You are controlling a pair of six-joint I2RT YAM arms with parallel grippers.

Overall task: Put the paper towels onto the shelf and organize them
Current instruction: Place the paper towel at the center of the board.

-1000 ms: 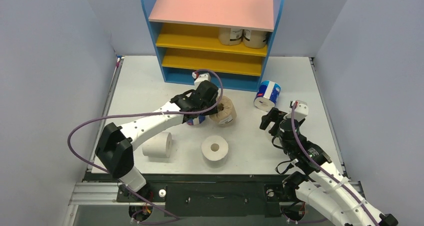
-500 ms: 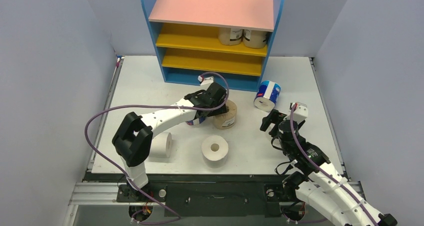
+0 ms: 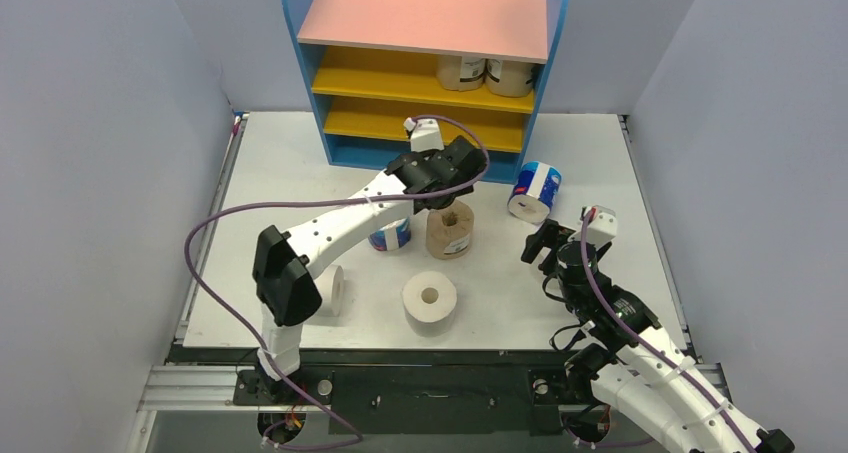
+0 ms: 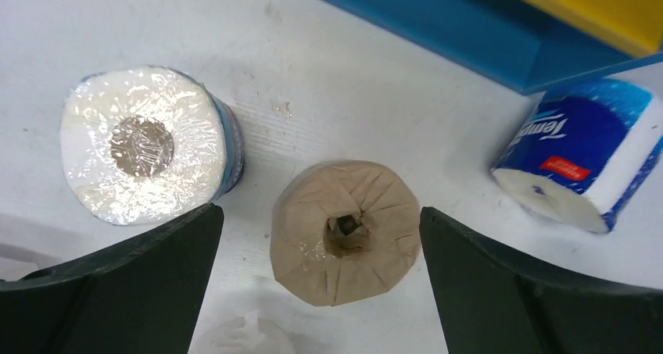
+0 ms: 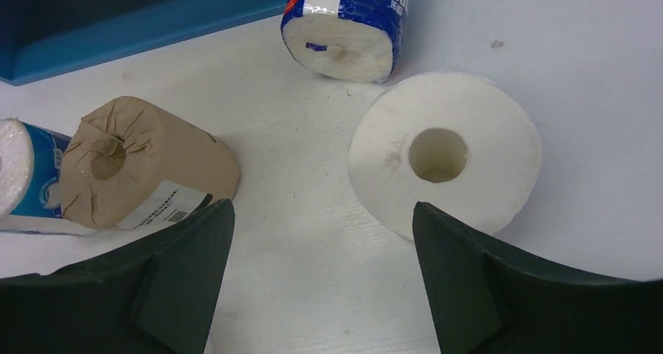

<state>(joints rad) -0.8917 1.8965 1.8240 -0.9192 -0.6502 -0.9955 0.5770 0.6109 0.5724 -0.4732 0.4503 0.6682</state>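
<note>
Pick-up step: left gripper (image 4: 319,213), jaws apart, hovers over upright tan roll (image 4: 344,243); next, descend, clamp, lift to shelf (image 3: 420,18) at 12 o'clock

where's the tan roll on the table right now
In the top view the tan roll stands upright directly under the open left hand, with a blue-and-white roll to its left and the shelf behind it.
</note>
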